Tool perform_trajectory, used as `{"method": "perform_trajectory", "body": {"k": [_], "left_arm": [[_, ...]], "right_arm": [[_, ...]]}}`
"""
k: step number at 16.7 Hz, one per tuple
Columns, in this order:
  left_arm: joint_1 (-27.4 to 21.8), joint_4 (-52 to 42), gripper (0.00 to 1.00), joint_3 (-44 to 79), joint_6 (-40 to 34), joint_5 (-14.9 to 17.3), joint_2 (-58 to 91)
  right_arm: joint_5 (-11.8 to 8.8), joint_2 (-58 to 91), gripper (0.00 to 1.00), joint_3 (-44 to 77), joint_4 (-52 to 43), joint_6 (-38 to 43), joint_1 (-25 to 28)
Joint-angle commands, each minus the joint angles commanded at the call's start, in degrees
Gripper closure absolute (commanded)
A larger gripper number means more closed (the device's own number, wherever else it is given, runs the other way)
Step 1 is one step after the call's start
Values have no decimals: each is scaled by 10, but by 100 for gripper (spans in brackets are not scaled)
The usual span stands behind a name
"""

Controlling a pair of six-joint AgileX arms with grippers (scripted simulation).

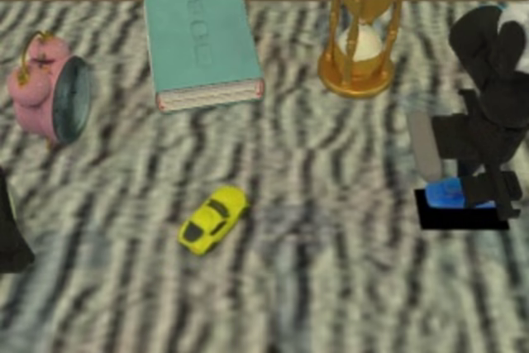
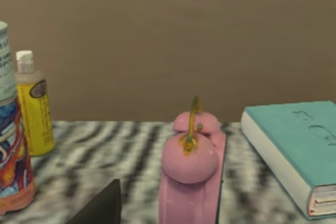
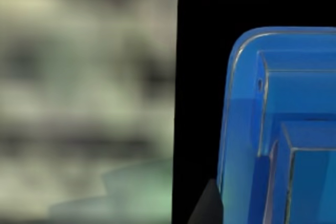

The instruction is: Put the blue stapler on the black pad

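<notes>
Right gripper (image 1: 486,192) low over black pad (image 1: 438,219) at table's 3 o'clock edge, blue stapler (image 1: 453,191) under it, apparently resting on pad; placement looks nearly done. Whether fingers pinch stapler or stand spread: cannot tell, arm hides them.

Right wrist view adds close detail: stapler (image 3: 278,129) lies over pad (image 3: 202,98), pad margin showing beside it.

Left arm parked at 9 o'clock; its view shows pink alarm clock (image 2: 191,177), teal book (image 2: 299,150), yellow bottle, painted can.

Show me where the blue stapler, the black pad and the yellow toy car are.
blue stapler (image 1: 450,191), top view, on its visible blue end beside the right arm.
black pad (image 1: 438,219), top view, on its bare front strip.
yellow toy car (image 1: 213,219), top view, on its roof.
</notes>
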Motion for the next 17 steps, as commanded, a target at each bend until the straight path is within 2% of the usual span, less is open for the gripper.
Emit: {"method": "perform_trajectory", "body": {"k": [1,14,17], "left_arm": [[0,0,0,0,0,0,0],[0,0,0,0,0,0,0],[0,0,0,0,0,0,0]], "right_arm": [[0,0,100,0,0,0,0],[0,0,2,0,0,0,0],[0,0,0,0,0,0,0]]}}
